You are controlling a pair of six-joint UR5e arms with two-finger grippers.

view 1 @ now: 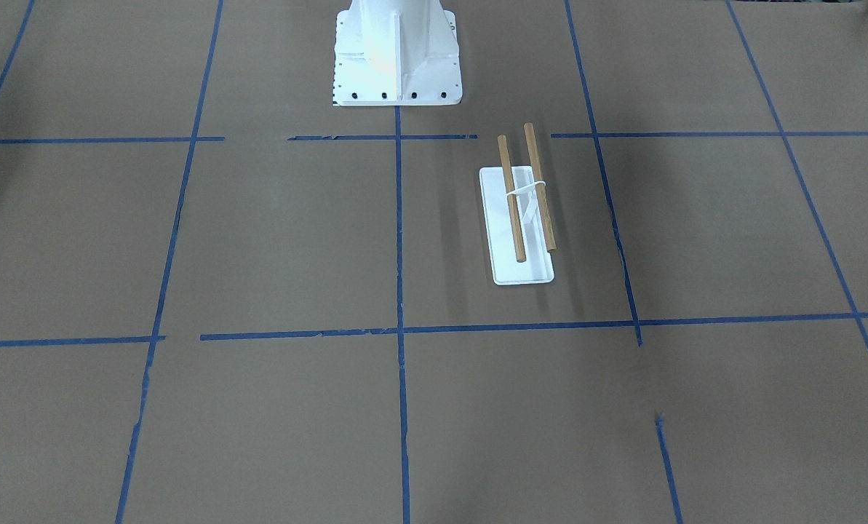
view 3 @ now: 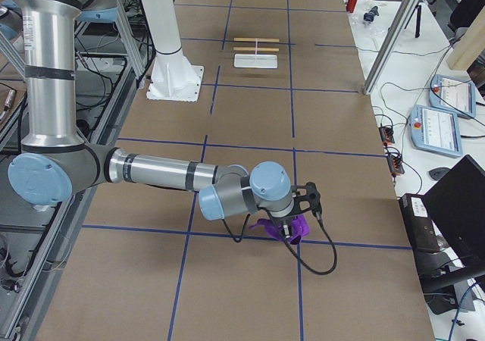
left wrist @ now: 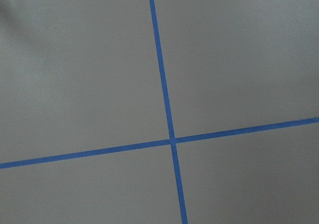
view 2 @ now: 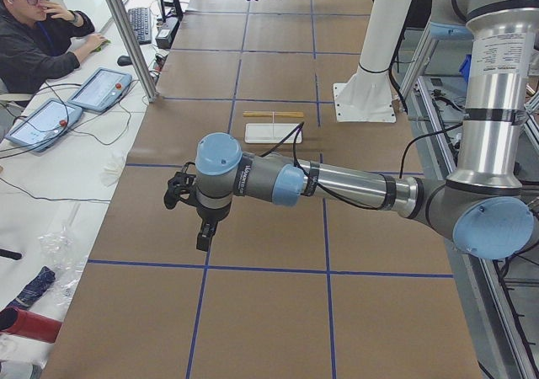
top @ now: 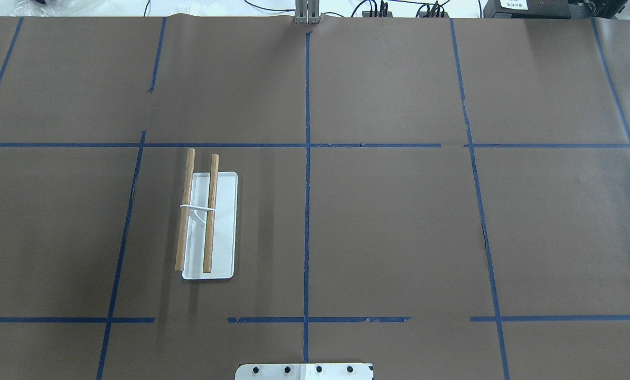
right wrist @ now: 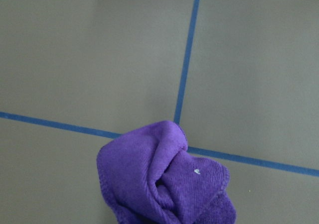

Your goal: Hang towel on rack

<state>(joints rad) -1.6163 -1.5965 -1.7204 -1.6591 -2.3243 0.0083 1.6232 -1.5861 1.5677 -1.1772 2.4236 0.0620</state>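
The rack [view 1: 521, 218] stands on the robot's left half of the table, with a white base, two wooden dowels and a thin white crosspiece; it also shows in the overhead view [top: 209, 221] and both side views [view 2: 274, 126] [view 3: 256, 53]. Nothing hangs on it. The purple towel [right wrist: 164, 184] is bunched close under the right wrist camera. In the exterior right view it hangs in the air from my right gripper [view 3: 292, 233], at the table's far right end. My left gripper [view 2: 202, 240] hovers over bare paper at the left end. No fingers show in either wrist view, and I cannot tell my left gripper's state, but my right one is closed on the towel.
The white bolted pedestal [view 1: 397, 58] stands at the robot's edge of the table [top: 304, 371]. Blue tape lines grid the brown paper. An operator [view 2: 34, 34] sits beside tablets [view 2: 101, 88] past an aluminium post [view 2: 126, 34].
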